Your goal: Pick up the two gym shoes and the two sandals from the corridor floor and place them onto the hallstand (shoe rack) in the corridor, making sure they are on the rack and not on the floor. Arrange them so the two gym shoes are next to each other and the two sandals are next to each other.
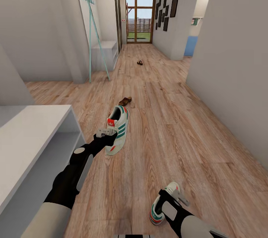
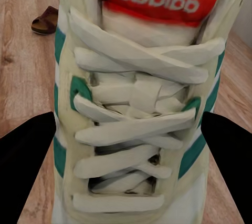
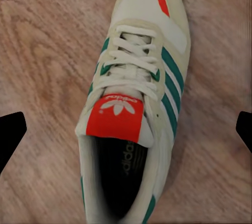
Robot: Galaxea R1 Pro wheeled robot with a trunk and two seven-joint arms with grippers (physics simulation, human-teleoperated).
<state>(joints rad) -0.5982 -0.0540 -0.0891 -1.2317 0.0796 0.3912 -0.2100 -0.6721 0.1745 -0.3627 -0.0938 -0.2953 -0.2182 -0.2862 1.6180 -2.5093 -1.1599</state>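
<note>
the left gripper (image 1: 106,133) is clamped on one gym shoe (image 1: 118,128), its fingers (image 2: 23,166) at both sides of the laced upper. the right gripper (image 1: 175,193) hangs spread apart over the other gym shoe (image 3: 134,103) on the corridor floor (image 1: 178,126), partly hiding it. one sandal (image 1: 125,101) lies just beyond; the far sandal (image 1: 140,63) is too small to make out. the hallstand (image 1: 33,137) is cut off at left.
</note>
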